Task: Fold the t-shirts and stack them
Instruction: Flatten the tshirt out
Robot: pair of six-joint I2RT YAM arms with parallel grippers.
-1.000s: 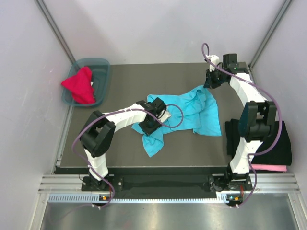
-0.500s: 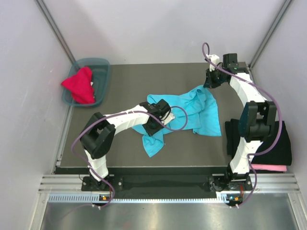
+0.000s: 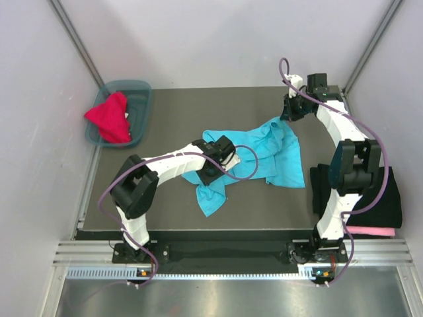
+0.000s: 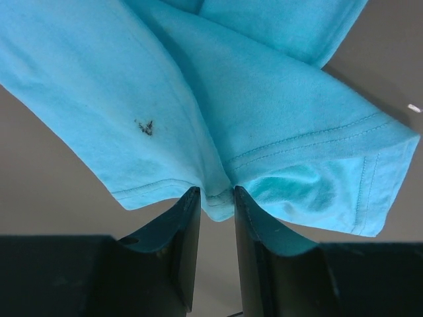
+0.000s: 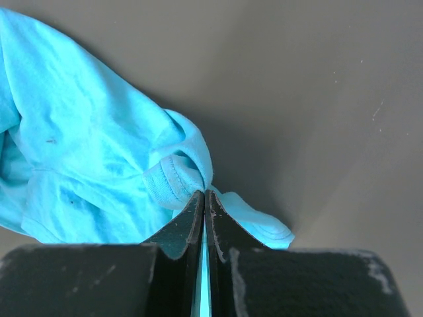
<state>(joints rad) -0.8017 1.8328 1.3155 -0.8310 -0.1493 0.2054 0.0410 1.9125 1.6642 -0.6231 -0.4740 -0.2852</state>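
Right jaws shut, left jaws narrow, only the right pinching turquoise t-shirt (image 3: 274,155).

One fixed overhead camera, two close wrist cameras.
Top external: mounted high above and behind the arm bases, tilted down and forward, far enough back to take in the whole table (image 3: 198,112) and both arms. Left wrist: pointed down past the left gripper (image 4: 213,198), very near a hem of the turquoise t-shirt (image 4: 264,99), with bare table at either side. Right wrist: likewise close, pointed past the right gripper (image 5: 205,195) at another edge of the same shirt and the table beyond. Shared by all three: that shirt, whole from overhead at mid-table, only in part from each wrist.
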